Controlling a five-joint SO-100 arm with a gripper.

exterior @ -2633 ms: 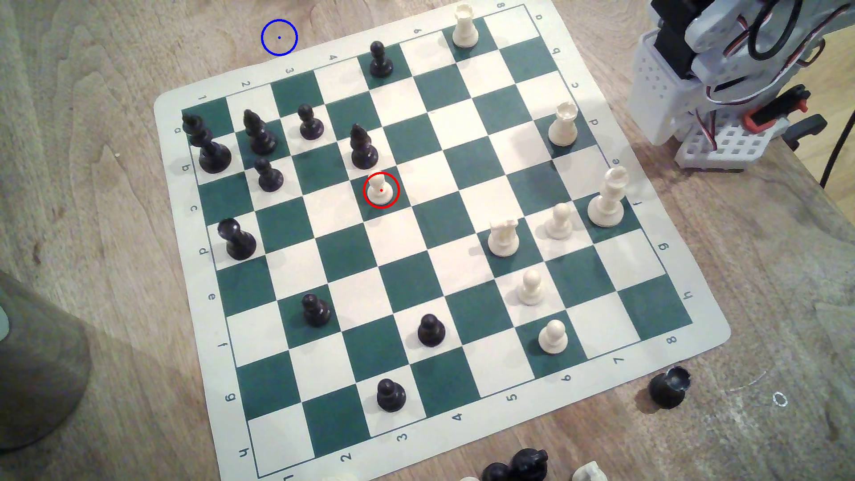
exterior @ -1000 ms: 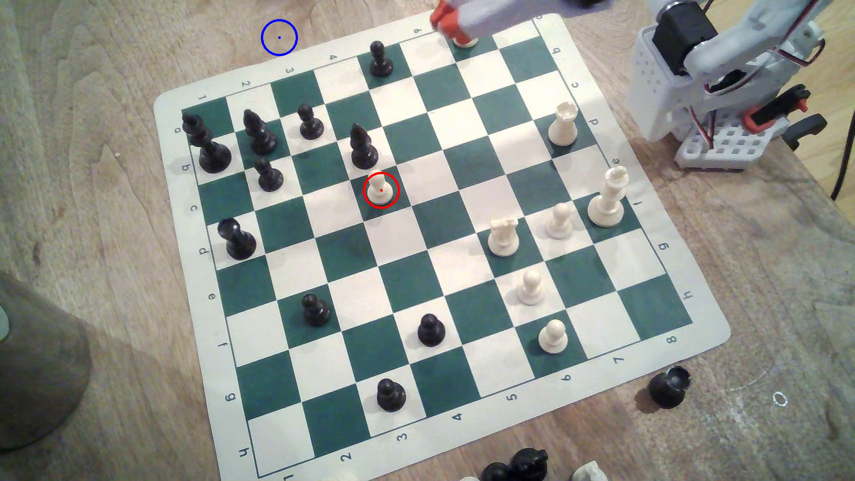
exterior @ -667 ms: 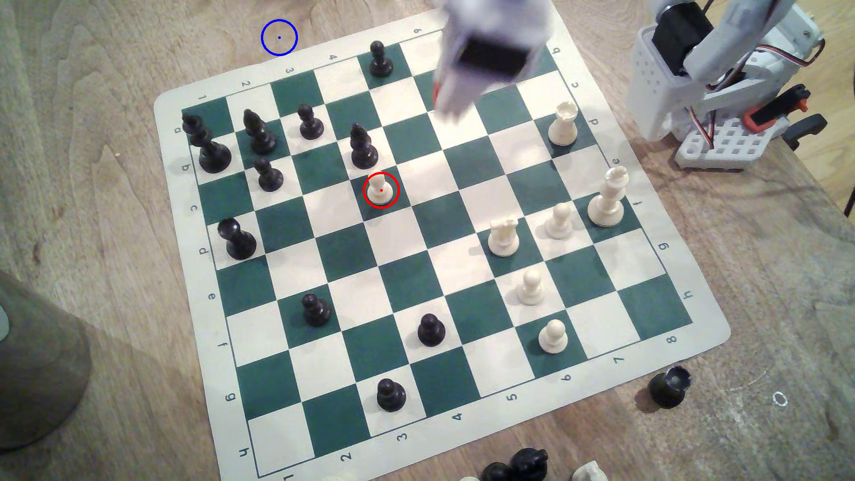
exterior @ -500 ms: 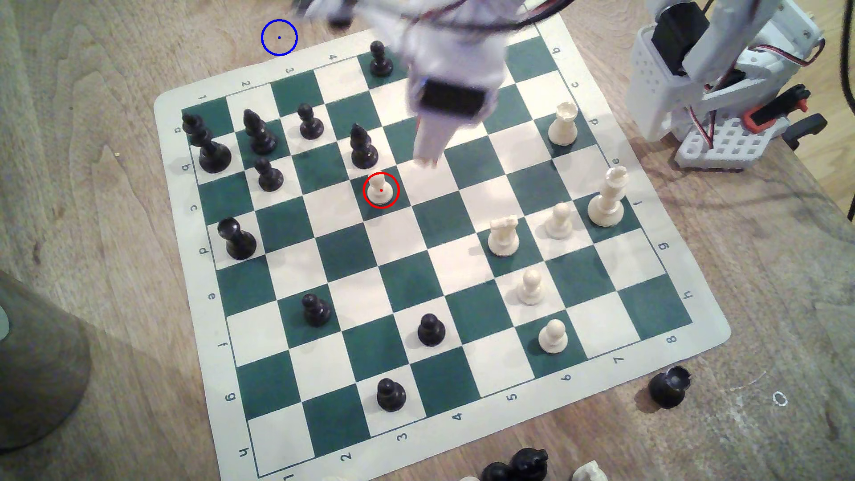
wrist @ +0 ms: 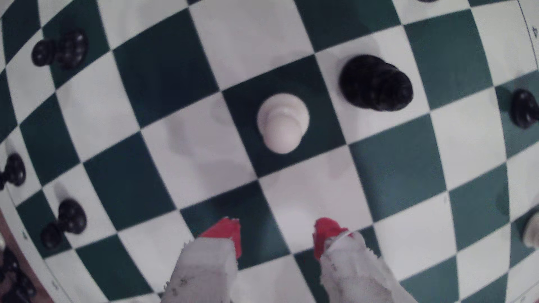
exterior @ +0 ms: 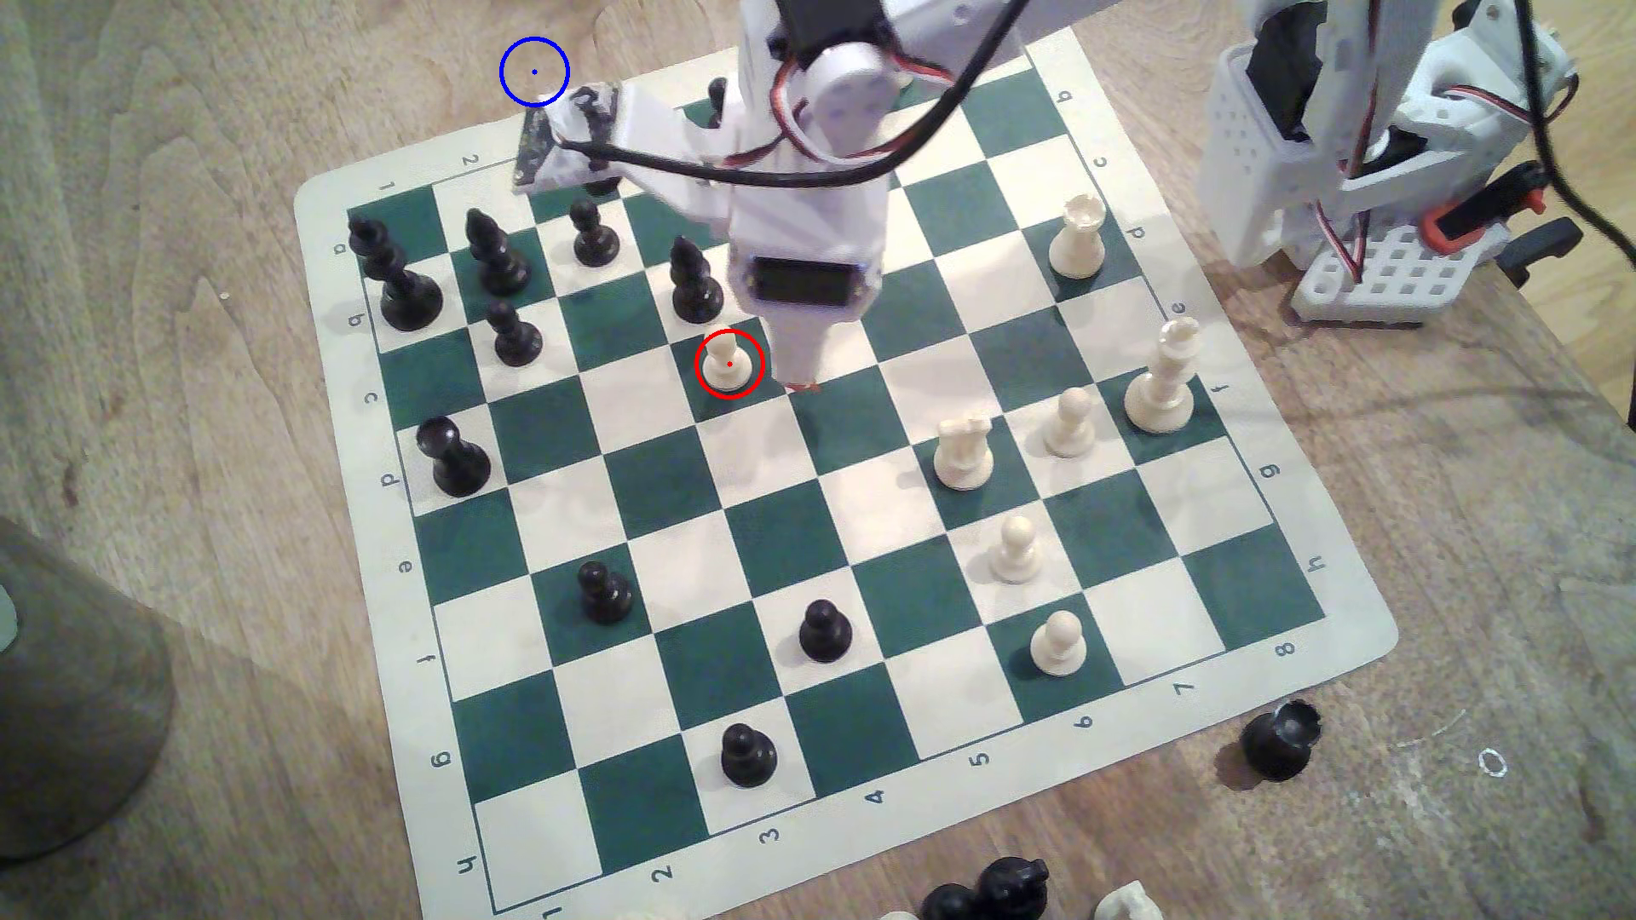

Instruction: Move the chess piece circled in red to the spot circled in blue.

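We see our gripper (wrist: pixel 277 236) spread wide and empty beside the white pawn (exterior: pixel 728 361) (black bishop (exterior: pixel 693 281) crowding just behind) on the green-and-white chessboard (exterior: pixel 1151 619).

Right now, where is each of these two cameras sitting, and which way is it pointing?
Exterior view: off the arm, high above the table, looking down at an angle on the chessboard; the arm's white links, cable and base show.
Wrist view: on the arm's wrist, looking almost straight down at the squares; the open claw with its red fingertips shows.
Shared: both see the red-circled cream pawn on its green square, untouched, and the tall black piece beside it.
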